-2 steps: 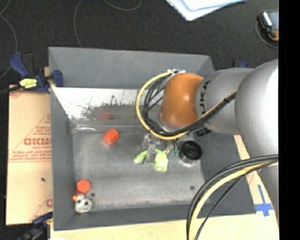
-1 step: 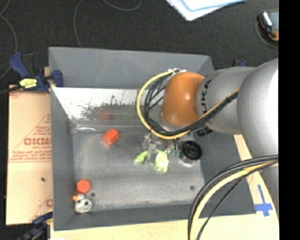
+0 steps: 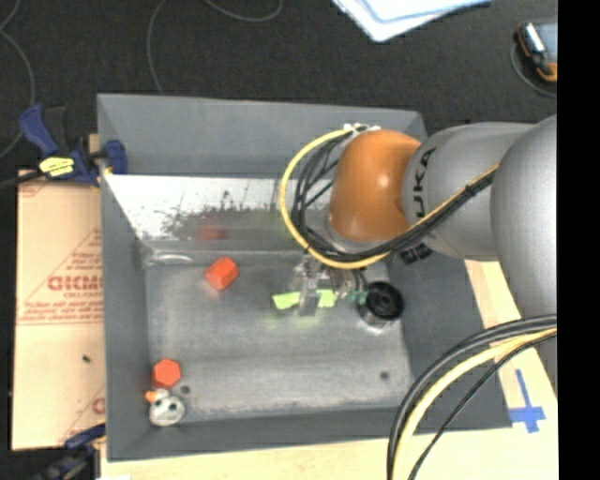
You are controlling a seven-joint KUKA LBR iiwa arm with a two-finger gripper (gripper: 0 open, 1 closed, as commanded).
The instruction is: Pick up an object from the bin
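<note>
Jaws sit directly over the light-green strip [image 3: 285,301].

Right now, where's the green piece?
The green piece lies midway across the bin, under the gripper, between the orange block on the camera view's left and the black disc on its right.

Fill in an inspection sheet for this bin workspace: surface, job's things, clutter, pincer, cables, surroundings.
Surface: grey metal bin, floor scuffed.
Job's things: green piece mid-bin, at the pincer's tip.
Clutter: orange block left of it; orange hexagonal piece and white round piece in the lower-left corner; black round piece at right.
Pincer: pincer down at the green piece; grip unclear.
Cables: yellow and black cables loop round the wrist.
Surroundings: white papers on dark floor.
</note>
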